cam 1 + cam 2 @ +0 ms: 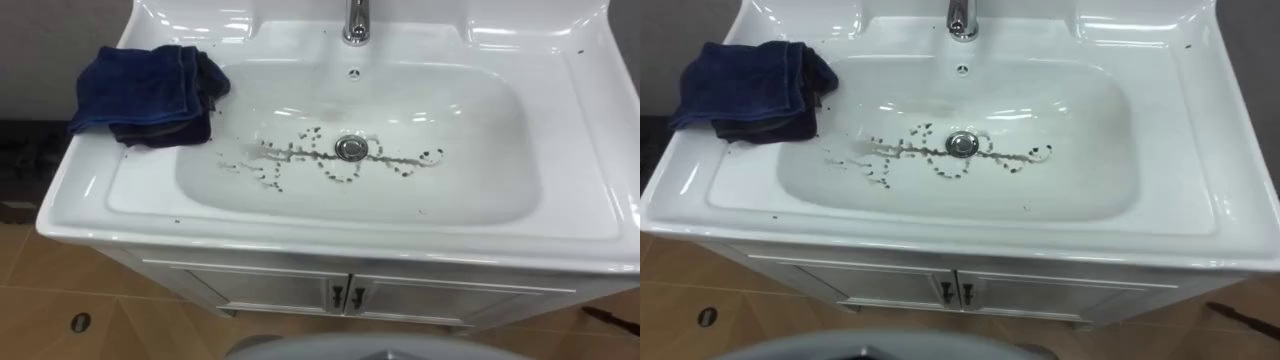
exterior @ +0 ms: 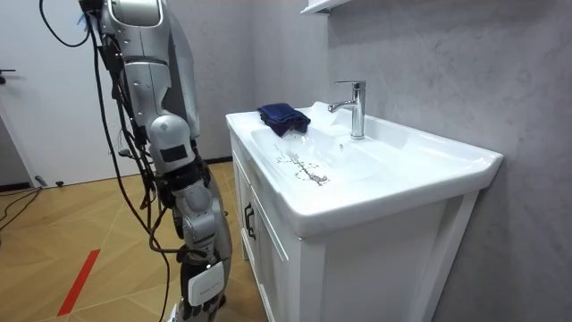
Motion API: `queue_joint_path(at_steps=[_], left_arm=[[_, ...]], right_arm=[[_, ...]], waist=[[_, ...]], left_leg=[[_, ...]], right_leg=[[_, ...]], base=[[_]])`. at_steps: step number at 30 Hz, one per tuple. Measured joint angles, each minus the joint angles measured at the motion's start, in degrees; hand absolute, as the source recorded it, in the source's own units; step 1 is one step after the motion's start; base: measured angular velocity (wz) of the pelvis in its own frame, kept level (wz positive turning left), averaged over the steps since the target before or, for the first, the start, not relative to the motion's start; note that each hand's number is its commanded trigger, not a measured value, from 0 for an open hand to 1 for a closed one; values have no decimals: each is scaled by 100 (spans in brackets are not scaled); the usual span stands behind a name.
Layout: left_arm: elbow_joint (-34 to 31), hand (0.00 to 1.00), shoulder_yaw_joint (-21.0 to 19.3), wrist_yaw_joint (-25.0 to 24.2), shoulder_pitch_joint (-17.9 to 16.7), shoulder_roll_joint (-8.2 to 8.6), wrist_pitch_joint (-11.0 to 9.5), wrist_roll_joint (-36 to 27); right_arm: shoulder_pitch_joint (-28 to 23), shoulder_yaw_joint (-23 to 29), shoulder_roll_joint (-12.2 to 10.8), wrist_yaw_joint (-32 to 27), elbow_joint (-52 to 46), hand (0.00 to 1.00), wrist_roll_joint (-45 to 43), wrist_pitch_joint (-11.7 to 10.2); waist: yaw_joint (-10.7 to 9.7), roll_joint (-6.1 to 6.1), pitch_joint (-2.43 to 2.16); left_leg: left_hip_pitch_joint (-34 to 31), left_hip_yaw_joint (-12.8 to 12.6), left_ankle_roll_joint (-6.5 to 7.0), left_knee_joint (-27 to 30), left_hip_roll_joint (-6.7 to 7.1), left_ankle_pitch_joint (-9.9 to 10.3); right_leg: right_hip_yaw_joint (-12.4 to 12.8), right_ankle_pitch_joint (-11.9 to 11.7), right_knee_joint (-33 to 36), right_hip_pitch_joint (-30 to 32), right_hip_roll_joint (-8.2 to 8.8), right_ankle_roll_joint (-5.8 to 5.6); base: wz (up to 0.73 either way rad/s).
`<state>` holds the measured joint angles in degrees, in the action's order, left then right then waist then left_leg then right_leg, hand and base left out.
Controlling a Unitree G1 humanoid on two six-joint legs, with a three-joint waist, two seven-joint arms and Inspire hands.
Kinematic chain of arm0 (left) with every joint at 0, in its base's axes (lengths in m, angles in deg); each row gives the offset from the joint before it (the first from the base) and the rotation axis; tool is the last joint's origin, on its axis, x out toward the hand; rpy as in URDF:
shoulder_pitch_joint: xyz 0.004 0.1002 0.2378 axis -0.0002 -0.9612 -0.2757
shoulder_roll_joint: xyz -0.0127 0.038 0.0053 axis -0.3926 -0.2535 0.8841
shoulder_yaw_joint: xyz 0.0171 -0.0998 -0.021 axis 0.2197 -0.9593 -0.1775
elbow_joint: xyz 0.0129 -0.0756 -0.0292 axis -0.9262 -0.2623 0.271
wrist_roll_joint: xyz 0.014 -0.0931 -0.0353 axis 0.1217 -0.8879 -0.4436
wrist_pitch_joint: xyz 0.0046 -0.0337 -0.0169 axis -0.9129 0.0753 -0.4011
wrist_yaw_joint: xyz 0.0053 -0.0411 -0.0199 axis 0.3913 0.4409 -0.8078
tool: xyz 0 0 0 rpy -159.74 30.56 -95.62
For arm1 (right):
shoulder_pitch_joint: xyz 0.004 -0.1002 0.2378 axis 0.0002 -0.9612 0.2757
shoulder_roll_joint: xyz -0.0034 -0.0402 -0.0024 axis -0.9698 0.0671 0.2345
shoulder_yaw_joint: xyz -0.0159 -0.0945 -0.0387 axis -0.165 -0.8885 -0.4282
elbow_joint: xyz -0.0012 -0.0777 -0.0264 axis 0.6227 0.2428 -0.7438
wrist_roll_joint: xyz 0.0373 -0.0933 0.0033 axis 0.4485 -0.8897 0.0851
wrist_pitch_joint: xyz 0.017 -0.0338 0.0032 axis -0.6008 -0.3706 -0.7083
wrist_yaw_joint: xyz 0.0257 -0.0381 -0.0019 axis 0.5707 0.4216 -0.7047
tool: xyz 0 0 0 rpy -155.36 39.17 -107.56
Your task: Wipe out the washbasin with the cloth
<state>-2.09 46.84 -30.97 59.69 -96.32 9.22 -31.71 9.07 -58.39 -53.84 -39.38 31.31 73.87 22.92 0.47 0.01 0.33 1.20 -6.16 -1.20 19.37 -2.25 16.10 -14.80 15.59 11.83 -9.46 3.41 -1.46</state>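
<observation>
One cloth (image 1: pixel 150 95) — dark blue, folded into a layered pad — lies on the basin's (image 1: pixel 585 150) left rear rim, one edge hanging just over the lip of the bowl. No hand is on it.

Right of the cloth, inside the bowl, a band of dark dirt marks (image 1: pixel 290 152) runs across the bottom: smears and dotted loops starting left of centre, passing on both sides of the metal drain (image 1: pixel 350 148) and ending in a small curl to its right. A few loose specks sit on the rim near the cloth, and one lies on the front slope of the bowl.

Above the drain is the small overflow hole (image 1: pixel 352 72); behind that, at the back edge, stands the chrome faucet (image 1: pixel 356 22), upright. The bowl's right half and the right rim are white, with only a few tiny dark specks at the far right corner.

Below the basin is a white cabinet (image 1: pixel 270 290) with two doors and a pair of dark handles (image 1: pixel 348 296) at the middle seam. Wooden floor (image 1: pixel 60 290) at lower left.

Room view: the robot stands at the room view's left, upright, facing the basin front. Its right hand (image 2: pixel 204 284) hangs low beside the cabinet, well below the rim and well apart from the cloth — whether it is open or closed I cannot tell.
</observation>
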Motion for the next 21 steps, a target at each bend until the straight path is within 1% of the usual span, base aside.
queue_joint_path(at_steps=[5,14,21], left_arm=[[2,0,1,-73,-18,-27,8,-169],[1,0,-4,-74,-15,-27,8,-171],[0,0,-7,-74,-12,-31,7,-172]], right_arm=[[0,1,-12,1,3,0,-20,-3],[7,1,-13,0,8,0,-28,-4],[21,0,-13,-5,13,0,-30,-3]], waist=[[-2,-6,-7],[8,-20,-10],[12,-24,4]], left_leg=[[2,-28,2,38,0,-2],[8,-50,1,17,-1,-2],[19,-58,1,5,0,-2]], right_leg=[[52,-1,4,33,-2,0],[70,-1,5,32,-4,0],[72,0,-20,33,2,0]], base=[[-2],[0],[0]])
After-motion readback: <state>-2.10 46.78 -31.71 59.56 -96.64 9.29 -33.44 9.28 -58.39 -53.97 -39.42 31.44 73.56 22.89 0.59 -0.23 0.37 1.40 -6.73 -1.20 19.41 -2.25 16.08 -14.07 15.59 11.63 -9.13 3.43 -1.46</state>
